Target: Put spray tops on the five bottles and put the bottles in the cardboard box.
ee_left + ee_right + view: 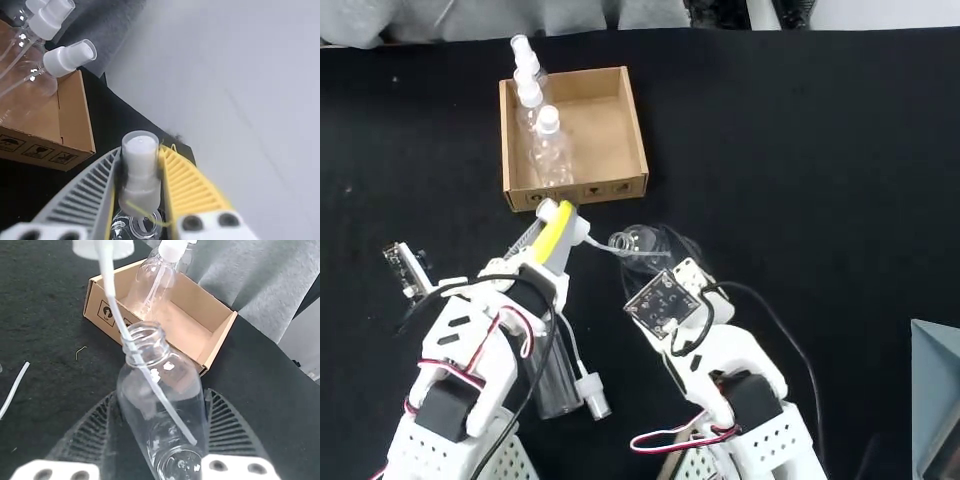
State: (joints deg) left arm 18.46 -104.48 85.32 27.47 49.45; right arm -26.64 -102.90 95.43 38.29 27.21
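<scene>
My left gripper [558,222] [140,156] is shut on a white spray top [556,211] [140,165] just in front of the cardboard box [620,150] [75,125] [215,335]. The top's thin dip tube [145,375] runs down into the open neck of a clear bottle [638,243] [160,410]. My right gripper [650,258] [160,402] is shut on that bottle, which tilts toward the box. Three capped bottles [550,145] [60,57] [152,277] stand in the box's left side. Another clear bottle [558,385] and a loose spray top [592,390] lie by the left arm.
The black table [800,150] stretches open to the right of the box. A grey-blue object [935,400] stands at the right edge. The box's right half [600,140] has bare floor. The loose spray top's white tube [12,390] lies on the table.
</scene>
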